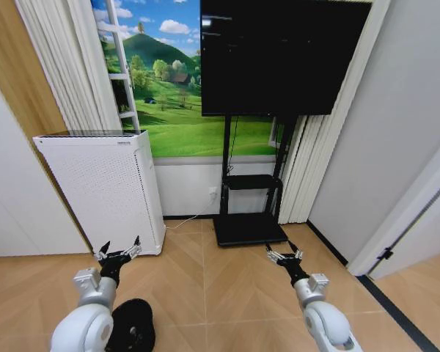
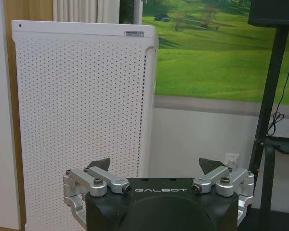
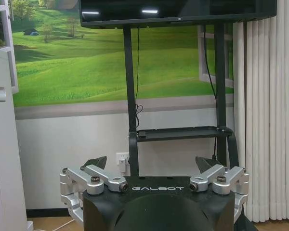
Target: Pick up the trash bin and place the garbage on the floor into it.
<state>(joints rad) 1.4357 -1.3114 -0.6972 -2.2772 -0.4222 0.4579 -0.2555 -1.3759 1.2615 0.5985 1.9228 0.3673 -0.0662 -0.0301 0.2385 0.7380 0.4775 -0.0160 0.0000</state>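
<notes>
The trash bin [image 1: 134, 325], black and round, stands on the wooden floor at the bottom left of the head view, partly hidden behind my left forearm. My left gripper [image 1: 119, 248] is held open above and beyond the bin, apart from it, and faces the white appliance; the left wrist view shows its fingers [image 2: 100, 165] spread wide with nothing between them. My right gripper [image 1: 284, 254] is open too, raised over bare floor in front of the TV stand, its fingers [image 3: 96, 161] holding nothing. The garbage is out of view.
A white perforated appliance [image 1: 103, 191] stands against the wall ahead on the left. A black TV stand [image 1: 249, 227] with a large screen [image 1: 279, 51] stands in the middle, curtains on either side. A door frame [image 1: 396, 227] closes off the right.
</notes>
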